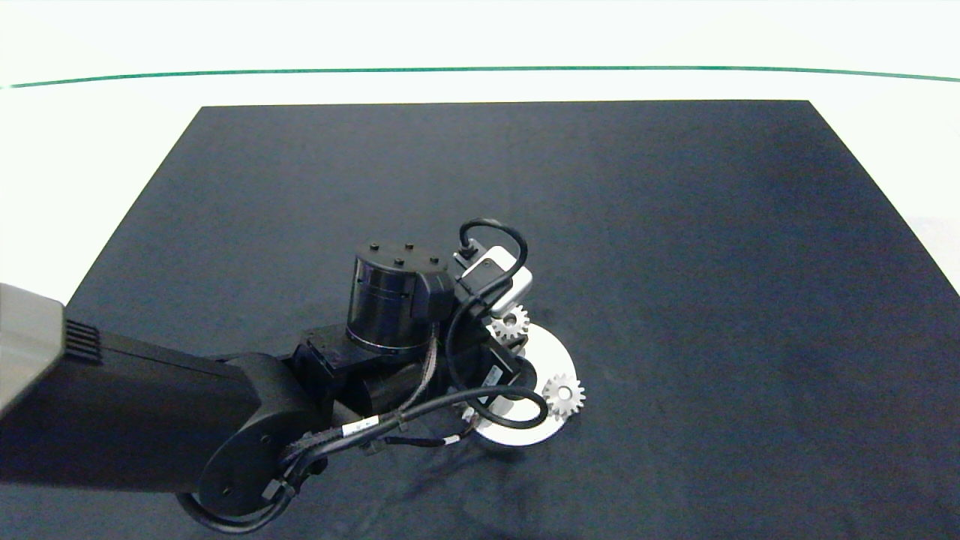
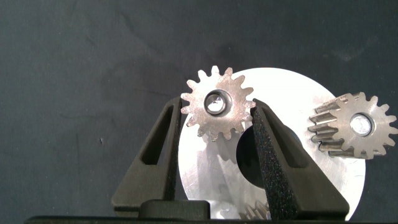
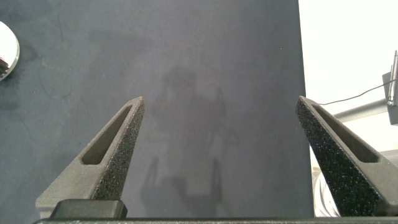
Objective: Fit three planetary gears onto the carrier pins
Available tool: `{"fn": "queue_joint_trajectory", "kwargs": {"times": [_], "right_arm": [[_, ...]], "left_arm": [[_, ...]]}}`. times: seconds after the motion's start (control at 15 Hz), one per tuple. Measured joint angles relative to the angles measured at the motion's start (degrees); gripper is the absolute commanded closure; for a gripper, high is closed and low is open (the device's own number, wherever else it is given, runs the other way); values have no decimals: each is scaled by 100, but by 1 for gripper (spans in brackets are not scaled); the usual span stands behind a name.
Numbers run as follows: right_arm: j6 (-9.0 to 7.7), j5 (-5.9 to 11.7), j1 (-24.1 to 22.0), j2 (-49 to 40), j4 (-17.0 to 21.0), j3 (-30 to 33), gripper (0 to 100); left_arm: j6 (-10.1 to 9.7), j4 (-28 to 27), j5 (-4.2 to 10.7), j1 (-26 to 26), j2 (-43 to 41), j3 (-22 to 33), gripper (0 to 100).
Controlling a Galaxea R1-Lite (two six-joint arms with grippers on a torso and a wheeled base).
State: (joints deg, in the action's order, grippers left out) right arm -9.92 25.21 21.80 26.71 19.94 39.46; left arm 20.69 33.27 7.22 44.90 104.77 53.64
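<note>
My left gripper point(image 2: 217, 109) is shut on a planetary gear point(image 2: 217, 93), one finger pressing each side of its teeth. The gear sits at the rim of the white carrier disc point(image 2: 292, 99), and a shiny round end shows in its centre hole. A second planetary gear point(image 2: 357, 127) sits on the disc with a carrier pin point(image 2: 360, 124) showing in its hole. The teeth of a third gear point(image 2: 255, 214) peek out by the gripper's base. From above, two gears point(image 1: 511, 323) point(image 1: 563, 395) show on the disc point(image 1: 551, 356), and the left arm hides the rest. My right gripper point(image 3: 221, 106) is open over bare mat.
A dark mat point(image 1: 675, 262) covers the white table point(image 1: 112, 135), with a green line point(image 1: 480, 69) at the back. The left arm point(image 1: 225, 405) reaches in over the mat's front left. In the right wrist view a shiny object point(image 3: 5, 53) lies at the picture's left edge.
</note>
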Motion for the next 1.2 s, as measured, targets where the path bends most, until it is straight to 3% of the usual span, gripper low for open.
{"fn": "queue_joint_trajectory", "kwargs": {"times": [0.27,0.33,1.2], "right_arm": [[0,-2,-2,21,-2,0,0],[0,-2,-2,21,-2,0,0],[-2,1,-2,21,-2,0,0]], "left_arm": [[0,-2,9,0,2,-2,100],[0,-4,9,5,5,-2,0],[-2,-52,5,-6,-57,146,0]]}}
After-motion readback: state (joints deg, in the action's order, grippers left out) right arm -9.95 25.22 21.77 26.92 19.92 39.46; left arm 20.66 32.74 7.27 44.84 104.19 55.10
